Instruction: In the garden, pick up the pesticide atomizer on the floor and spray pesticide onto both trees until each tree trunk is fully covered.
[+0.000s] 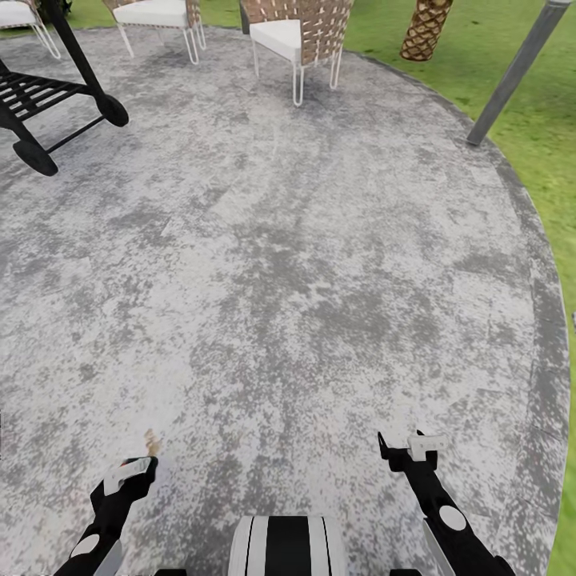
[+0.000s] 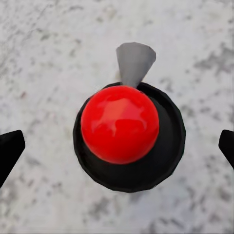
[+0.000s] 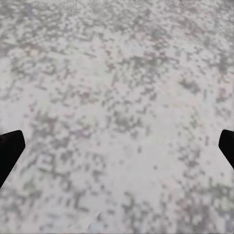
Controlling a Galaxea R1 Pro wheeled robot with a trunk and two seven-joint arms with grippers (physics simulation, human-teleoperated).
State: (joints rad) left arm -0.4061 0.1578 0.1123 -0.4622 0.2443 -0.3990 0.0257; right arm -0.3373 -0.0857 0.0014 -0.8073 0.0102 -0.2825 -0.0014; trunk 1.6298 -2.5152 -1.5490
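Note:
The pesticide atomizer [image 2: 122,126] stands on the grey paving, seen from straight above in the left wrist view. It has a glossy red round cap on a black round body, with a grey nozzle pointing away. My left gripper [image 2: 117,146] hangs open above it, one black fingertip on each side, well apart from it. In the head view the left gripper [image 1: 128,474] is low at the left, with a small tan bit [image 1: 150,442] just beyond it. My right gripper [image 1: 410,448] is open over bare paving [image 3: 117,112]. Only one tree trunk is in view.
The round grey paved patio [image 1: 272,264] is edged by lawn [image 1: 552,144] on the right. Three wicker chairs [image 1: 300,32] and a black wheeled cart stand at the far side. A scaly palm trunk [image 1: 426,28] and a slanted grey pole [image 1: 516,72] rise at the far right.

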